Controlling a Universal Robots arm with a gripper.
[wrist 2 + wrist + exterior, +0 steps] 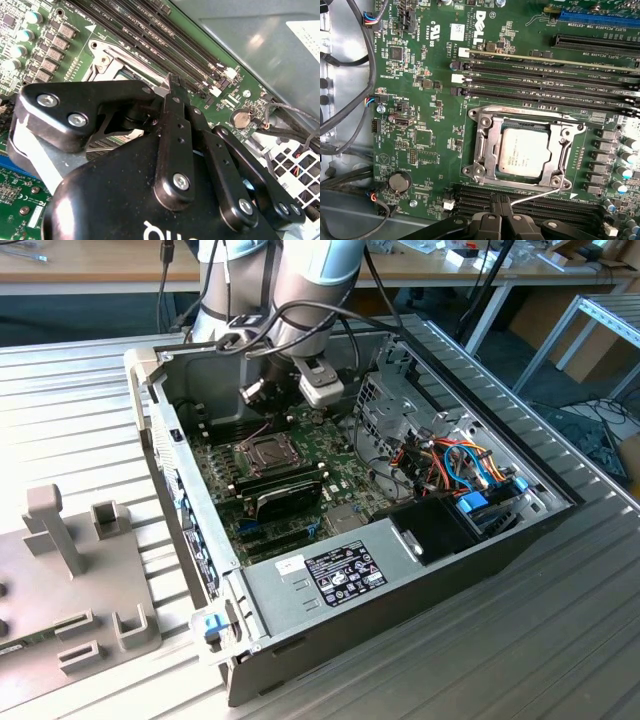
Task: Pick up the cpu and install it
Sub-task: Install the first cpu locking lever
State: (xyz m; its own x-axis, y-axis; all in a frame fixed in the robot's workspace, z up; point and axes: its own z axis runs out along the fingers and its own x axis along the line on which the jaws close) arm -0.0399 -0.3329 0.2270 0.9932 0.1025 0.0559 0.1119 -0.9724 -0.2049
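Two hazards noted. The gripper (500, 201) has its jaws drawn together with nothing between them, and it hangs over the motherboard (430, 100) just beside the socket frame (482, 145). The cpu (522, 152) lies flat inside that frame, silver top up, apart from the fingertips. Hazard one: the thin lever wire (540, 196) runs out from the frame close to the tips. A sideways drift could snag or bend it, and I cannot tell whether it is latched. Hazard two: a descent with closed tips onto the chip or frame would load the socket beneath, and any tilt would make that worse. Edges: memory slots (545, 80) flank the socket on two sides and capacitors (625, 172) line a third. In the exterior view the case wall (190, 490) stands on the exterior view's left. The drive cage (385, 400) and cables (455, 465) crowd the exterior view's right, near the wrist. Judged open room: chiefly straight up through the open top of the case.
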